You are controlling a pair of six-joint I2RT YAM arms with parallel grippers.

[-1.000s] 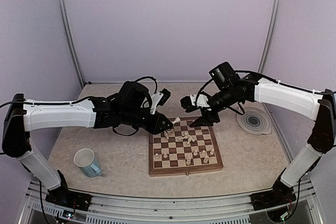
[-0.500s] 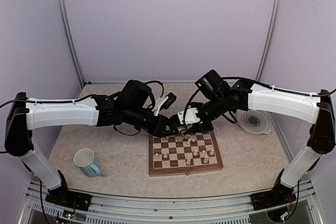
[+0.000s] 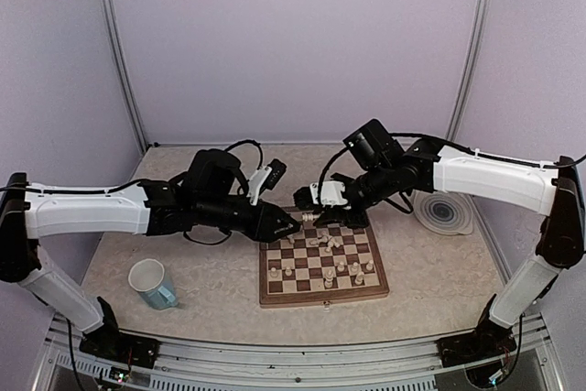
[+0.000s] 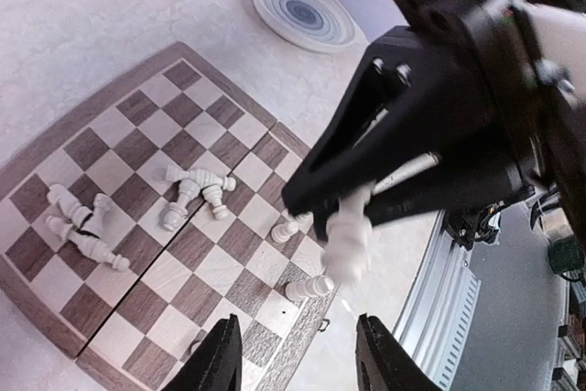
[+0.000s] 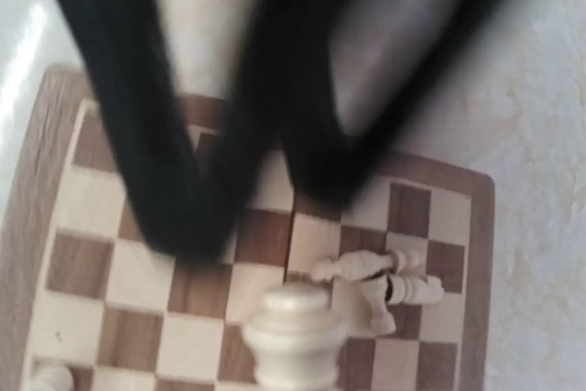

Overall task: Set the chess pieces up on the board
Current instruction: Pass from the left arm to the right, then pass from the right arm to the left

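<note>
Handover just finished above the far-left corner of the board [image 3: 320, 298], in the middle of the frame. The left gripper [image 3: 291, 223], shut a second ago, now stands partly apart and empty. The right gripper [image 4: 341, 211], wide before, has clamped on one cream chess piece [image 4: 349, 246]. That piece has changed hands but isn't placed yet; other pieces [image 3: 325, 243] lie toppled mid-board. I can't read any brand or lettering anywhere.

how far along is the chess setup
Done: several pieces stand in the near half of the board. In hand: the right gripper pinches one piece above it, the left gripper open alongside. Left: toppled pieces mid-board need standing up.
</note>
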